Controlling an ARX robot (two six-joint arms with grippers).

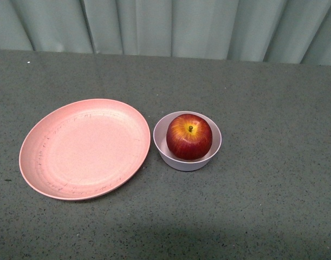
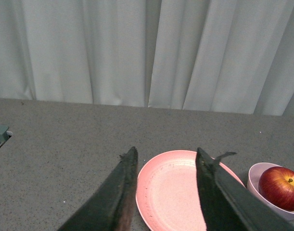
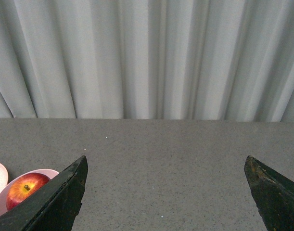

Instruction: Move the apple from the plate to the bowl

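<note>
Both pincers stand open and hold nothing: the left pincer [image 2: 166, 156] shows its two dark fingers [image 2: 122, 187] spread above the near side of the plate [image 2: 172, 192], and the right pincer [image 3: 166, 163] has its jaws set far wider apart over bare table [image 3: 161, 168]. Neither arm shows in the front view. The apple [image 1: 189, 136] is glossy dark red with a yellow-orange patch around its short stem, which points up. It sits inside the bowl [image 1: 176, 160], filling most of it and rising above the rim. The bowl is small, deep and pale pink, and it stands just to the right of the plate [image 1: 84, 149], their rims very close or touching. The plate is wide, shallow and salmon pink, marked with faint dark scuffs, and carries nothing. Both rest on a grey speckled table [image 1: 263, 206], with a pale pleated curtain [image 1: 165, 24] hanging behind its far edge. Nothing lies between the pincers and the dishes.
</note>
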